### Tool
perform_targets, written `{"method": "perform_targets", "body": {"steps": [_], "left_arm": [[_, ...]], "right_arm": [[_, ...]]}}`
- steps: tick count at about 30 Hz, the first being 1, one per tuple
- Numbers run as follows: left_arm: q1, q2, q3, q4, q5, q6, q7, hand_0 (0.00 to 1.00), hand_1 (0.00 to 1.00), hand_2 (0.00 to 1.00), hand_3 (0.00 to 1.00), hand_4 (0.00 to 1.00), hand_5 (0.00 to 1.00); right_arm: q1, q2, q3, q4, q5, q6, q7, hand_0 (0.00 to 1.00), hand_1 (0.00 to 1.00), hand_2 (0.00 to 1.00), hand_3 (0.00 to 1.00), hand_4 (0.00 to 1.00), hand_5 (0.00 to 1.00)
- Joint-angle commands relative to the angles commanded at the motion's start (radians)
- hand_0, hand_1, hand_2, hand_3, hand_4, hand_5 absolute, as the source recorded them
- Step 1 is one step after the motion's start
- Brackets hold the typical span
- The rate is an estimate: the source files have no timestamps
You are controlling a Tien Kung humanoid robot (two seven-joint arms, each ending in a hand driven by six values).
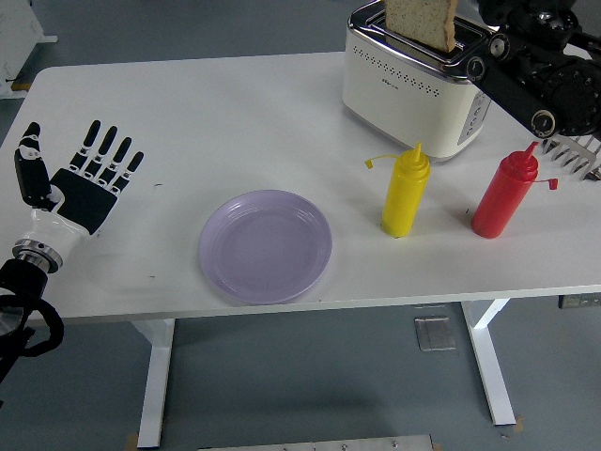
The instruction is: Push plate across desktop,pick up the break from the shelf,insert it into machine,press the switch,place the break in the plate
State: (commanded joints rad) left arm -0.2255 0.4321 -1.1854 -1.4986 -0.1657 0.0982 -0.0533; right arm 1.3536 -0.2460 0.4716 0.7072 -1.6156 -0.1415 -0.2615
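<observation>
White table (216,113) seen from above and from the robot's side. A cream toaster (413,89) stands at the far right of the table, with a slice of bread (423,21) upright in one slot, its upper part projecting. A lilac plate (266,245) lies empty near the front edge, just left of centre. The right arm (535,75) reaches in from the upper right beside the toaster; whether its hand is open or closed cannot be told. The left hand (84,188) is raised above the table at the left edge, fingers spread, holding nothing. A red squeeze bottle (503,195) and a yellow squeeze bottle (405,192) stand upright before the toaster, apart.
</observation>
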Motion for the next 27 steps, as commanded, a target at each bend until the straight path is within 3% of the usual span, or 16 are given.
{"method": "perform_targets", "body": {"steps": [27], "left_arm": [[-0.005, -0.001, -0.001, -0.006, -0.023, -0.003, 0.006, 0.828, 0.76, 0.709, 0.714, 0.798, 0.998]], "right_arm": [[-0.033, 0.007, 0.0, -0.042, 0.109, -0.023, -0.011, 0.219, 0.367, 0.474, 0.521, 0.507, 0.002]]}}
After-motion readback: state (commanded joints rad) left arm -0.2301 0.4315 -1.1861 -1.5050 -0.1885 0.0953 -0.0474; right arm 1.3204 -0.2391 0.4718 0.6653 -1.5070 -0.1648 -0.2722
